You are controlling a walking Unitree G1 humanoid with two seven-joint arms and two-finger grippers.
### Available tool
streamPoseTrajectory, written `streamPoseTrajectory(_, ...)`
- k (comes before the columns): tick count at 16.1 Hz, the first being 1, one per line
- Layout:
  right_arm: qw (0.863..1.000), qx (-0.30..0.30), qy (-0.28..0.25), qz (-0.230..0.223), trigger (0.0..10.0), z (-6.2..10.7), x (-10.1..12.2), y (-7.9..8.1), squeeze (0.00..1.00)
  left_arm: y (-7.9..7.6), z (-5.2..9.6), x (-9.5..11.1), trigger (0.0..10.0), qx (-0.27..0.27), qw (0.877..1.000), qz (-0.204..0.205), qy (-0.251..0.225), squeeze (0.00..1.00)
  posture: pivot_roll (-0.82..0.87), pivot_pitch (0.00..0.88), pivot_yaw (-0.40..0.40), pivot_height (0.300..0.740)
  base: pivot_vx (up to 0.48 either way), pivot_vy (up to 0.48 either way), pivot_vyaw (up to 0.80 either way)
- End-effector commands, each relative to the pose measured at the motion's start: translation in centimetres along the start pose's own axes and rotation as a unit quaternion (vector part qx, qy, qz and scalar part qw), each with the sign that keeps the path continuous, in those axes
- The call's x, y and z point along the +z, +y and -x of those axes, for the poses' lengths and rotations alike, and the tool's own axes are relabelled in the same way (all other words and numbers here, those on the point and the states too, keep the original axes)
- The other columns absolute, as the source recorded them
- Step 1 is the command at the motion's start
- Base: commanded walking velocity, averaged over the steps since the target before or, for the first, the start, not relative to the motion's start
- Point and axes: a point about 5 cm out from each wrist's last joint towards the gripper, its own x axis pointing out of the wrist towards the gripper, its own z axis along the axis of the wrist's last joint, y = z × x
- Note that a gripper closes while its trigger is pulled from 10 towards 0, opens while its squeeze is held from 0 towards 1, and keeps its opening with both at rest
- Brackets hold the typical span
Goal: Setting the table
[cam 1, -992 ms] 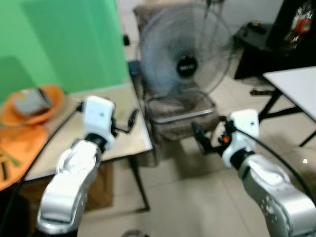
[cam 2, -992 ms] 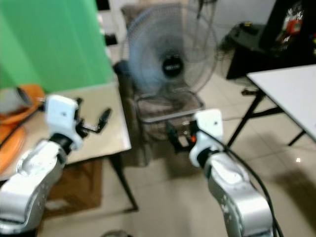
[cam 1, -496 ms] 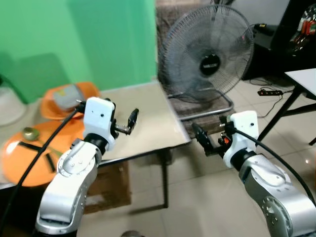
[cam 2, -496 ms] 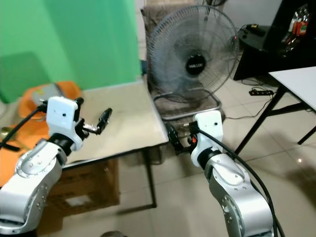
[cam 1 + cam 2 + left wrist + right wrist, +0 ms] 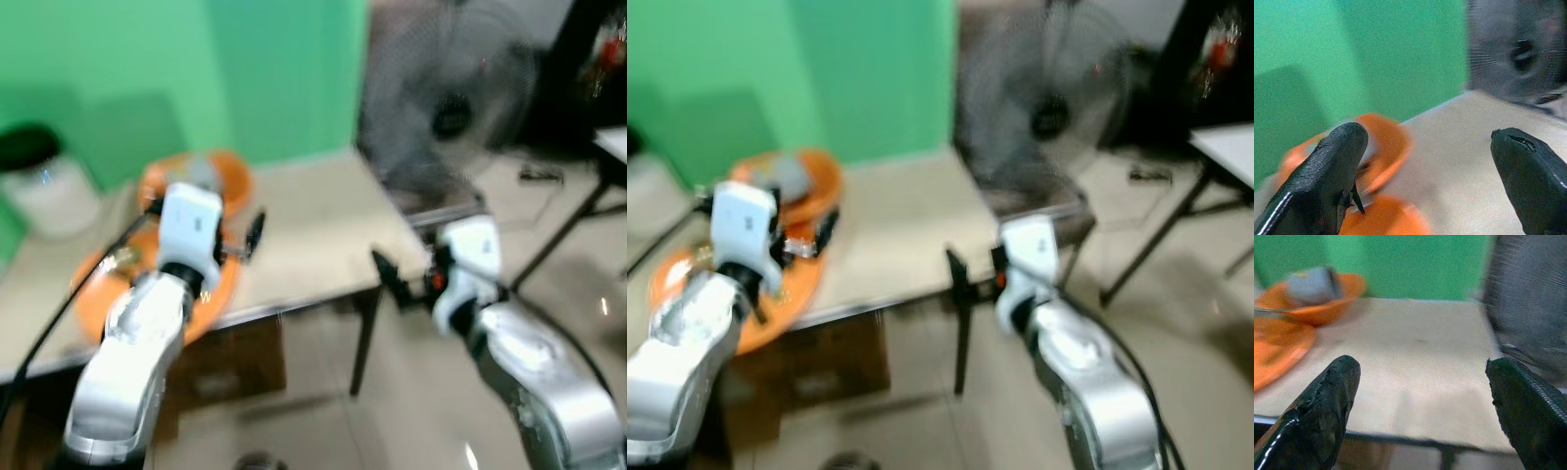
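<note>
A beige table (image 5: 313, 235) stands before me, blurred in the eye views. On its left part rests an orange bowl (image 5: 220, 181) holding a grey object, and nearer me lies a flat orange plate (image 5: 676, 269). My left gripper (image 5: 250, 240) hovers open over the plate's right rim, nothing between its fingers. Off the table's front right corner, my right gripper (image 5: 392, 284) is open and empty. The right wrist view looks across the tabletop to the bowl (image 5: 1317, 298) and plate (image 5: 1273, 352).
A white pot (image 5: 54, 191) with a dark lid sits at the table's far left by the green wall. A large floor fan (image 5: 451, 108) stands behind the table's right end. A cardboard box (image 5: 225, 362) lies under the table. A white table (image 5: 1225, 142) edges in at right.
The camera has swung left, so the table and orange dishes now sit nearer the middle and the fan farther right. Both grippers stay open and empty.
</note>
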Motion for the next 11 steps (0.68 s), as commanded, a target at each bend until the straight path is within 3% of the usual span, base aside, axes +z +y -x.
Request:
streamPoseTrajectory(1,1.0,-0.007,0.002,0.007,10.0,-0.06,0.07,-0.45,0.0,0.01,0.03,0.03,10.0,0.006,1.0,0.002,0.001,0.0,0.11,0.0,0.026,0.74,0.0,-0.48,0.8)
streamPoseTrajectory(8,1.0,0.015,0.006,0.015,10.0,-0.53,0.01,-0.24,0.0,0.21,0.2,-0.16,10.0,0.015,1.0,-0.003,0.006,0.0,0.12,0.0,0.018,0.74,0.0,-0.356,0.8)
streamPoseTrajectory(11,0.999,0.035,0.011,0.024,10.0,-0.76,-0.03,0.04,0.0,0.44,0.48,-0.32,10.0,0.024,1.0,0.0,0.011,0.0,0.12,0.0,0.015,0.74,0.0,0.0,0.7)
